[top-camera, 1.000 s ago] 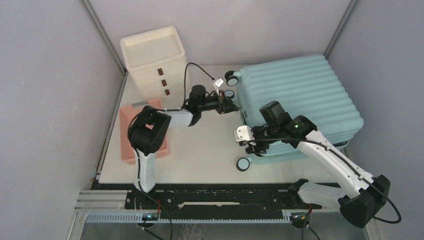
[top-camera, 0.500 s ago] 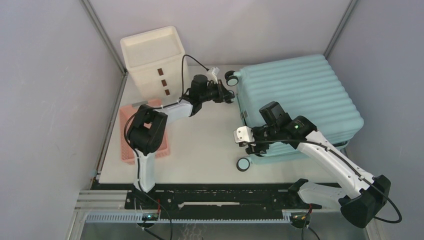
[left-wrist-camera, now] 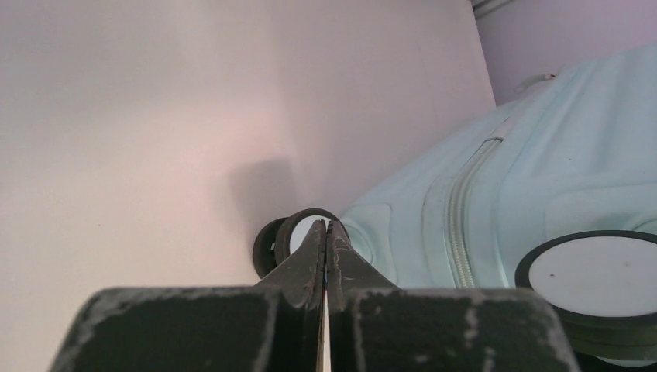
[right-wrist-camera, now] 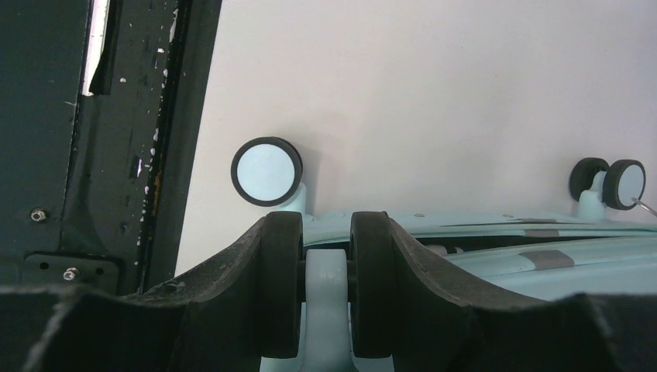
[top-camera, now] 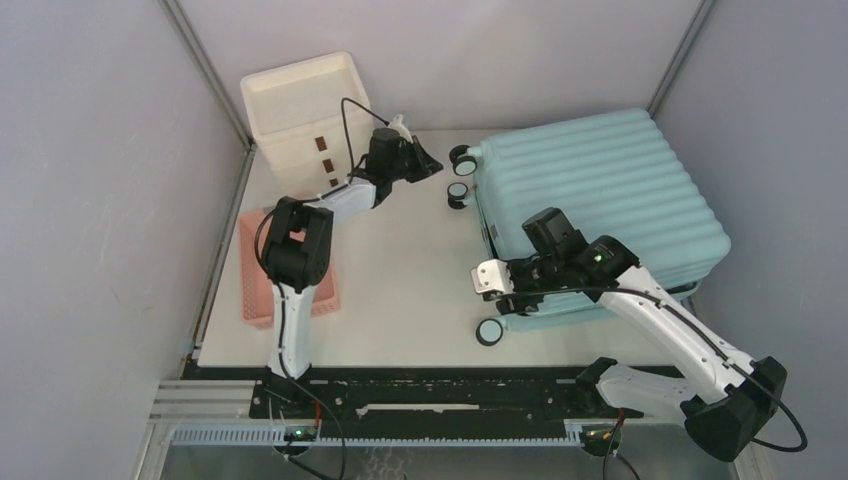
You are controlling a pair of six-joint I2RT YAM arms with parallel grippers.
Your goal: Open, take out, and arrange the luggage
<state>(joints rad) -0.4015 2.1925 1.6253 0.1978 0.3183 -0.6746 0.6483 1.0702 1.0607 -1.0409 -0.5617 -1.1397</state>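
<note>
Item: luggage [top-camera: 600,185], a large pale blue hard-shell suitcase with a ribbed shell
Pose: lying flat, broad ribbed face up
Place: right half of the table [top-camera: 400,290], reaching its far edge
Wheels [top-camera: 462,158]: black-rimmed with white faces, on the end facing the table's centre
Seam: narrow dark gap between the two shells

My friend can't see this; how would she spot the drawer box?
From the big pale blue suitcase on the right, look across to the far left corner. The white drawer box stands there, taller than the pink basket nearer us, with three brown tabs down its front.
</note>
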